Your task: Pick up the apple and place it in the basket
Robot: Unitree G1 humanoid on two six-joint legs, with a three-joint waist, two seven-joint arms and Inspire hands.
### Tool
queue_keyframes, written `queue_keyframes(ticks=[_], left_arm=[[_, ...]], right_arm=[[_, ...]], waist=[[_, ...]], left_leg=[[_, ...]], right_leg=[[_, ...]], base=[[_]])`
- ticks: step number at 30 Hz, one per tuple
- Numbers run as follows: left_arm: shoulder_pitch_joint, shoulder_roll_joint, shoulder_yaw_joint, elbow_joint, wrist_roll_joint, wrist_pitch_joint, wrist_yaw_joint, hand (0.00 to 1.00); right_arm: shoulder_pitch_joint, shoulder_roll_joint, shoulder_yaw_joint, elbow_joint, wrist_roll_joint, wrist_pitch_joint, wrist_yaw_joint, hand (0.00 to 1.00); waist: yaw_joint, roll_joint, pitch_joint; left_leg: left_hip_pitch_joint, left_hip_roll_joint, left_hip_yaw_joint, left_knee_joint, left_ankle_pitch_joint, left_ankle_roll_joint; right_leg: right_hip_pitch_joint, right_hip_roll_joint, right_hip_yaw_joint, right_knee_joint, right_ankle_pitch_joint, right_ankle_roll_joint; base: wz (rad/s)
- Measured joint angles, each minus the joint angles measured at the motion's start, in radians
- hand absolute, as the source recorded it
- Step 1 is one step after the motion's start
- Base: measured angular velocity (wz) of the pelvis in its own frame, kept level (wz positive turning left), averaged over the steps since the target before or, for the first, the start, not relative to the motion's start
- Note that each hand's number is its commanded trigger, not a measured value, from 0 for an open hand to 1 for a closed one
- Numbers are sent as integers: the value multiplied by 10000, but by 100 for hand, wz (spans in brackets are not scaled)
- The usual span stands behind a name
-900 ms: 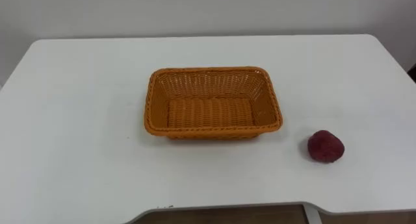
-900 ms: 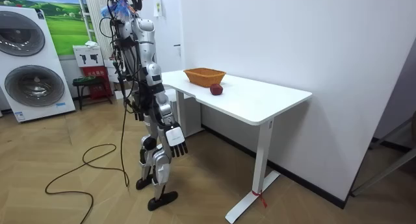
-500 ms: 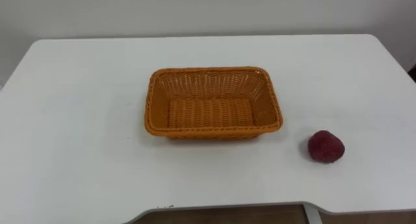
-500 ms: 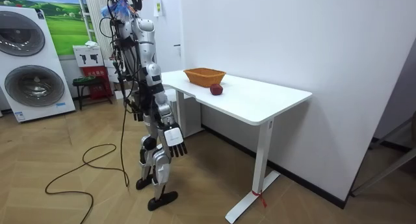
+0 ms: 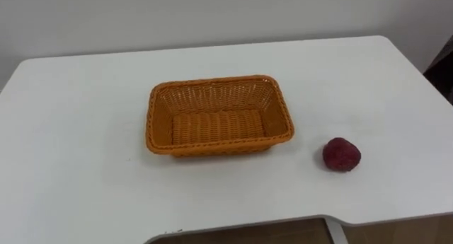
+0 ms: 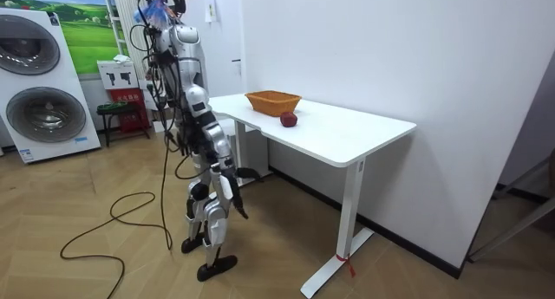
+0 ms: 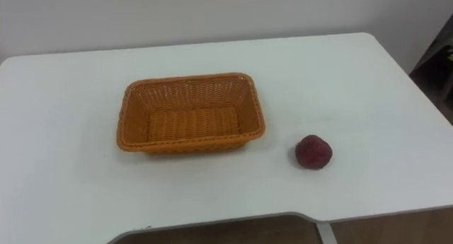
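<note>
The apple (image 5: 342, 155) is lying on the white worktop (image 5: 85, 95), to the right of the basket (image 5: 219, 81) and a little nearer the robot than it, clearly apart from its rim; nothing is touching the fruit, and the basket is sitting empty.

In the room view the robot is standing at the worktop's edge on the near side of the basket; its right hand (image 6: 234, 202) is hanging low by its thigh, well below and short of the basket, holding nothing that I can make out, though whether its fingers are slack or curled I cannot tell.

The pick seems to be only beginning, with the reach not yet made; the next move is calling for the right arm to rise over the worktop's edge, come down on the apple right of the basket, and close round it.

Compared with a moment ago, the eye views are showing everything slid leftward, which is the camera's own shift; apple and basket are keeping their spacing; the right arm is swinging, its hand now turned edge-on.
</note>
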Motion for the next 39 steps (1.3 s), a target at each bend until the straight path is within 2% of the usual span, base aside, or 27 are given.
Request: queue_keyframes(ticks=[2,3,5,7,11,14,17,20,24,26,31,39], left_arm=[[41,103,323,-69,13,-56,64,0],[80,140,310,-145,20,-66,83,0],[261,227,315,-445,31,-176,215,0],[268,262,338,-436,98,-261,276,0],[258,252,268,-453,132,-413,391,0],[313,283,21,-446,210,-420,648,0],[317,298,-139,-402,238,-498,664,0],[253,307,-501,-387,353,-503,668,0],[174,261,-721,-375,584,-574,633,0],[174,271,-885,-394,585,-573,556,0],[93,273,-1085,-396,575,-584,383,0],[-6,344,-1104,-412,575,-721,354,0]], right_arm=[[50,3,-795,-1221,-21,-332,-938,0],[50,2,-874,-1569,-52,-483,-1226,0],[58,-4,-1058,-3111,-376,-979,-2457,0],[1,-20,-1173,-4282,-920,-1212,-3357,0],[-37,-46,-790,-6969,-3729,-1629,-5494,0],[-130,-56,-582,-8294,-5518,-1869,-6742,0],[-189,-59,-567,-9365,-7398,-2124,-7647,0],[-193,-141,-78,-10337,-8811,-2422,-8213,0],[-216,-254,667,-11076,-10409,-2558,-8063,0],[-218,-426,1167,-11060,-10780,-2603,-7522,0],[-161,-447,2112,-10932,-10752,-2600,-6260,0],[-148,-708,3382,-9787,-10680,-2485,-4156,0]], waist=[[-38,2,-5],[-56,-3,-6],[-50,-40,-28],[-55,-49,-32],[56,-78,-41],[95,-123,-66],[319,-141,-44],[508,-65,-81],[632,-19,-69],[639,-26,-25],[617,-42,96],[812,-85,42]], left_leg=[[-5,-21,6,0,1,3],[-12,-26,4,-1,2,4],[-33,-42,-3,-28,3,6],[-64,-47,-4,-33,5,9],[-280,-44,55,-3,9,13],[-428,-50,29,22,20,25],[-479,-53,14,-13,20,25],[-508,-47,9,-11,21,24],[-493,-46,6,-20,21,24],[-495,-41,-3,-22,21,24],[-532,-33,-5,-25,21,23],[-482,-34,-1,-47,21,24]], right_leg=[[-24,-11,40,-8,-9,17],[-38,-15,39,-6,-14,23],[-94,-24,47,18,-20,34],[-112,-17,74,48,-17,37],[-381,-19,121,171,-32,44],[-458,-26,88,176,-20,39],[-546,-31,57,159,-21,40],[-588,-18,65,165,-20,38],[-532,-21,56,162,-20,38],[-515,-25,24,154,-19,37],[-584,-20,46,154,-14,29],[-591,-10,114,149,-13,29]], base=[[-2],[0],[0],[0],[-4],[3],[2],[0],[0],[0],[0],[-1]])
